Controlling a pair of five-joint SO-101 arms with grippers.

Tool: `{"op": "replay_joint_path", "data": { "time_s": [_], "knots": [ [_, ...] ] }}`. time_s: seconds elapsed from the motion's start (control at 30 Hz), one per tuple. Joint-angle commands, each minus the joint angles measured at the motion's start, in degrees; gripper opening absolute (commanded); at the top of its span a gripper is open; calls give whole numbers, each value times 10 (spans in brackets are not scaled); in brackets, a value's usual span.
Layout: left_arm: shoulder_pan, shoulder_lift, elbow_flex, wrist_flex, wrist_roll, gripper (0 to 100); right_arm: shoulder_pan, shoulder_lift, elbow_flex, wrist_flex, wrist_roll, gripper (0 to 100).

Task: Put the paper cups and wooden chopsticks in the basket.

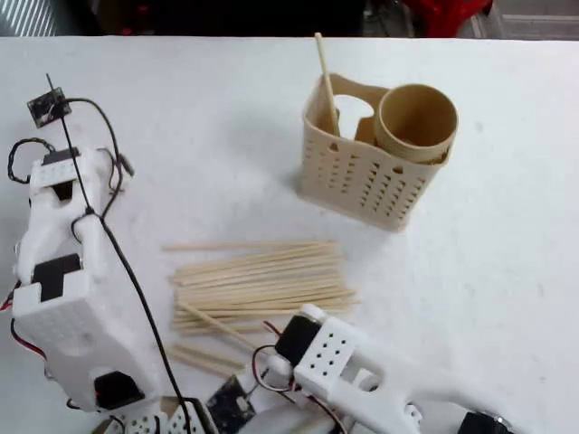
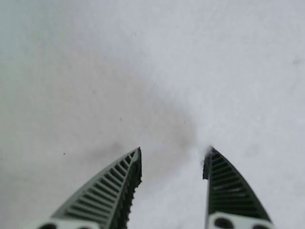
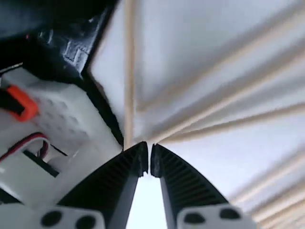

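Note:
The perforated beige basket (image 1: 362,185) stands at the back right, with a paper cup (image 1: 416,122) and one upright wooden chopstick (image 1: 326,81) inside it. A pile of chopsticks (image 1: 262,285) lies flat in the middle of the table. My right arm (image 1: 335,357) sits at the pile's near edge. My right gripper (image 3: 148,158) is shut, its tips almost touching. One chopstick (image 3: 128,76) ends just beside one fingertip, not between the two. A single stick (image 1: 222,330) lies at an angle towards that arm. My left gripper (image 2: 172,157) hangs open over bare table.
The left arm (image 1: 63,271) is folded along the table's left side with a black cable (image 1: 118,253) trailing over it. White tabletop (image 1: 199,136) stretches between the left arm and the basket. The table's far edge meets a dark floor.

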Motion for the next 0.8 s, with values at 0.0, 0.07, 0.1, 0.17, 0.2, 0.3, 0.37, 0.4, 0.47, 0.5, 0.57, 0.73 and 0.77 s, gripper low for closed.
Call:
{"op": "replay_joint_path", "data": {
  "time_s": [0.0, 0.07, 0.1, 0.17, 0.2, 0.3, 0.37, 0.4, 0.47, 0.5, 0.57, 0.73, 0.77],
  "knots": [
    [7, -5, -28, -12, 6, 223, -3, 9, 4, -2, 57, 23],
    [7, -5, -28, -13, 6, 223, -3, 10, 6, -2, 70, 23],
    [7, -5, -28, -13, 6, 223, -3, 10, 6, -2, 76, 23],
    [7, -5, -28, -13, 6, 223, -2, 11, 9, -11, 71, 25],
    [7, -5, -28, -13, 6, 223, 0, 12, 14, -16, 71, 24],
    [7, -5, -28, -12, 6, 223, 1, 32, 21, -59, 21, 24],
    [7, -5, -28, -12, 6, 223, 0, 57, 20, -115, -33, 24],
    [7, -5, -28, -12, 6, 223, 0, 71, 19, -139, -56, 24],
    [6, -5, -28, -12, 6, 223, 0, 101, 18, -177, -90, 26],
    [6, -5, -27, -12, 6, 223, 0, 116, 13, -189, -104, 26],
    [6, -5, -27, -12, 6, 223, 5, 145, -1, -206, -132, 26],
    [6, -5, -27, -12, 6, 223, 82, 209, -83, -213, -156, 26],
    [6, -5, -27, -12, 6, 223, 102, 219, -103, -213, -157, 26]
  ]
}}
